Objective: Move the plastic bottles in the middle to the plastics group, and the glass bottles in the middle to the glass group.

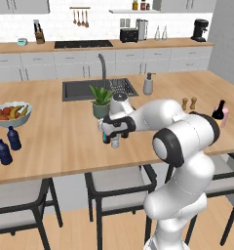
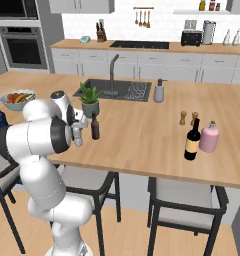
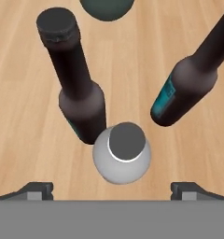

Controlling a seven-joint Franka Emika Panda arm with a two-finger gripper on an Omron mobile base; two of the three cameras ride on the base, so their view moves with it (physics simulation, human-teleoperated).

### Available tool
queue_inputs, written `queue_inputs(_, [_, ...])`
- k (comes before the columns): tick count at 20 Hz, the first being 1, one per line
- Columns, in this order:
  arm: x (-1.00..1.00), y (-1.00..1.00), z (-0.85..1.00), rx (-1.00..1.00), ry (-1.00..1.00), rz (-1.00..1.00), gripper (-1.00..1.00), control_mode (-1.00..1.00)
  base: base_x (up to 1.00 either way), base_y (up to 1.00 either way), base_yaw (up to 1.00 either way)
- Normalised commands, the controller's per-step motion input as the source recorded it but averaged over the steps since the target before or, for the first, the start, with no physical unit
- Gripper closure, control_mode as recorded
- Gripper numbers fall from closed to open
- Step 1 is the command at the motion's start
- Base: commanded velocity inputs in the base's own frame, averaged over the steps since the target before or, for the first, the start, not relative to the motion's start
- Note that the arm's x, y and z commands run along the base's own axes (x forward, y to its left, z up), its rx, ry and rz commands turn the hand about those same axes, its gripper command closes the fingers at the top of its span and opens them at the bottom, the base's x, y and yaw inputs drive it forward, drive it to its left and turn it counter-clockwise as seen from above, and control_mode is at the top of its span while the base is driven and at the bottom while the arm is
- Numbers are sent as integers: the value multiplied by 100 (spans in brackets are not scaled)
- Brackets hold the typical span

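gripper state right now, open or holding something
gripper: open, holding nothing, fingertips wide apart, poised above the small clear bottle

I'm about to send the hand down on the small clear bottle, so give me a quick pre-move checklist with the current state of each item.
1. Fingers spread wide, nothing held: ok.
2. Clear bottle sits between the two fingertips in the hand view, roughly centred: ok.
3. Clear bottle upright, cap facing the hand: ok.
4. Room around it: not ok. The nearest brown bottle looks to be right against the clear bottle; contact cannot be ruled out. The second brown bottle stands apart.
5. Drop spot: the two blue bottles stand near the counter's left end by the fruit bowl, with bare counter beside them: ok.
6. Fingers low enough to grip the body: cannot tell.
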Motion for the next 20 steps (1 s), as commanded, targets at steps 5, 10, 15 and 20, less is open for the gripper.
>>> queue_inputs(5, [0,-2,0,0,0,0,-100,-100,0,0,0])
queue_inputs(10, [0,-5,0,0,0,0,-100,-100,0,0,0])
queue_inputs(15, [8,-2,0,0,0,0,-100,-100,0,0,0])
queue_inputs(20, [10,0,-6,0,0,0,-100,-100,0,0,0])
